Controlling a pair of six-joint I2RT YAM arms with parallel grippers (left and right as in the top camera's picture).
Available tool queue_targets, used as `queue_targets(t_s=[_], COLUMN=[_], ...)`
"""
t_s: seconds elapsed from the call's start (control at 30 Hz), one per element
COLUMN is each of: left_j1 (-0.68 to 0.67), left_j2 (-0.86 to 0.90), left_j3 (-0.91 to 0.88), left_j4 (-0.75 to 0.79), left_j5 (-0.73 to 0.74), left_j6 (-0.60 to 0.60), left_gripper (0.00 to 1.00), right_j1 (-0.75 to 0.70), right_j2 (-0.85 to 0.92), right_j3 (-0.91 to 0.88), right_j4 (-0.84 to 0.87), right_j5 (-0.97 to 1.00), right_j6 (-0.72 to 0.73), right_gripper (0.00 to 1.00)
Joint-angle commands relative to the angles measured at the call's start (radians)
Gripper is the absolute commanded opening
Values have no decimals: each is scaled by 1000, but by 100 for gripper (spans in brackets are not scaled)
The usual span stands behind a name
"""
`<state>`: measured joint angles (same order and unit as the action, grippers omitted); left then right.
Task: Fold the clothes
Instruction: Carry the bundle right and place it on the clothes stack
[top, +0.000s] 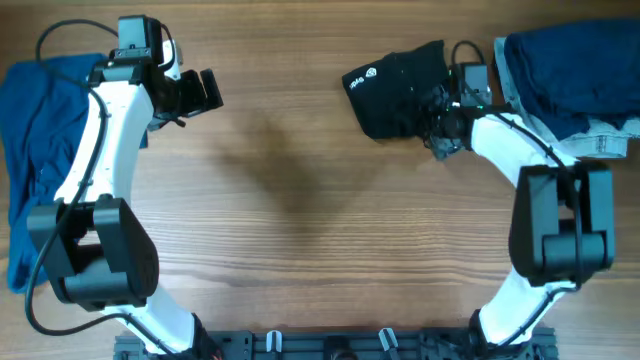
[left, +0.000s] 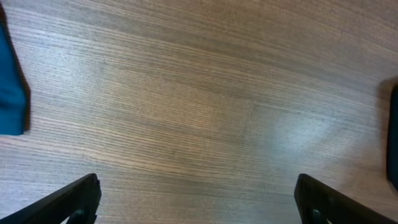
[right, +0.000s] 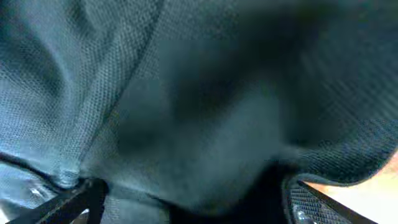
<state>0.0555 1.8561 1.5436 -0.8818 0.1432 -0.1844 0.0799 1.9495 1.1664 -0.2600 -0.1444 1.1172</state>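
My left end effector (top: 204, 92) hangs spread over the table (top: 300, 210), upper left. The right end effector (top: 440, 125) is also spread, against the bunched black shirt (top: 395, 88) upper right of centre. A blue garment (top: 30, 140) lies at the left edge.

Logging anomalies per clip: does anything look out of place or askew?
Nothing spilled or damaged. The black shirt lies bunched in a lump at the right gripper, not spread flat; the blue garment sprawls crumpled at the table's left edge, partly under the left arm.
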Motion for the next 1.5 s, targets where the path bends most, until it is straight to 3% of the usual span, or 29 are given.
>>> queue_targets(t_s=[0.0, 0.07, 0.13, 0.17, 0.23, 0.47, 0.7, 0.87, 0.97, 1.17, 1.3, 1.47], left_j1=[8, 8, 8, 8, 8, 8, 8, 8, 8, 8, 8, 8], left_j2=[12, 12, 12, 12, 12, 12, 12, 12, 13, 12, 13, 13], left_j3=[-8, -8, -8, -8, -8, -8, -8, -8, -8, -8, -8, -8], left_j4=[-1, 0, 1, 1, 0, -1, 0, -1, -1, 0, 4, 4], left_j5=[-6, -6, -6, -6, -6, -5, -5, -5, -5, -6, -6, -6], left_j6=[20, 20, 19, 19, 19, 11, 11, 11, 11, 11, 12, 12], left_gripper=[100, 100, 100, 100, 100, 100, 100, 100, 100, 100, 100, 100], right_j1=[34, 41, 41, 41, 41, 34, 29, 28, 16, -125, -209, -430], right_j2=[120, 150, 168, 171, 171, 92, -208, -216, -222, -290, -304, -304], right_j3=[-14, -14, -14, -14, -14, -12, -11, -9, 19, 223, 274, 352], right_j4=[58, 87, 131, 163, 215, 180, 48, 22, 51, -33, -15, 18], right_j5=[9, 10, 13, 13, 13, -113, -122, -122, -201, -362, -446, -563], right_j6=[-25, -27, -73, -115, -192, -378, -340, -334, -420, -540, -542, -638], right_gripper=[86, 67, 28, 16, 4, 4, 4, 4, 4, 4, 4, 4])
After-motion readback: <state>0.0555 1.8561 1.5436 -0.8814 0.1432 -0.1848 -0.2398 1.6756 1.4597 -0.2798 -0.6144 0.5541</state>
